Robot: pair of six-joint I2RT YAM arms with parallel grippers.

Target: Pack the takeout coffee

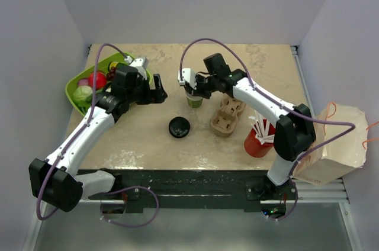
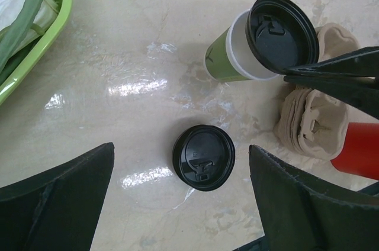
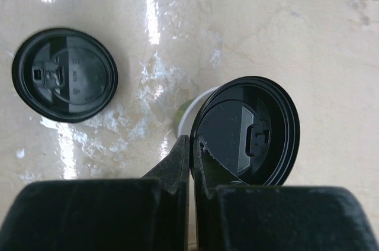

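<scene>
The green paper cup (image 1: 194, 102) stands upright at the table's middle; its cream inside shows in the left wrist view (image 2: 244, 44). My right gripper (image 1: 193, 86) is shut on the rim of a black lid (image 3: 249, 129) and holds it tilted over the cup's mouth, with part of the mouth uncovered (image 2: 281, 33). The cup's pale rim (image 3: 190, 115) peeks out beside the lid. My left gripper (image 2: 180, 147) is open and empty, hovering above a separate loose black lid (image 2: 204, 157) that lies flat on the table (image 1: 179, 127).
A brown pulp cup carrier (image 1: 228, 115) lies right of the cup, and a red cup with white straws (image 1: 259, 138) stands to its right. A green tray (image 1: 72, 92) of produce sits at the far left. A paper bag (image 1: 334, 144) hangs off the right edge.
</scene>
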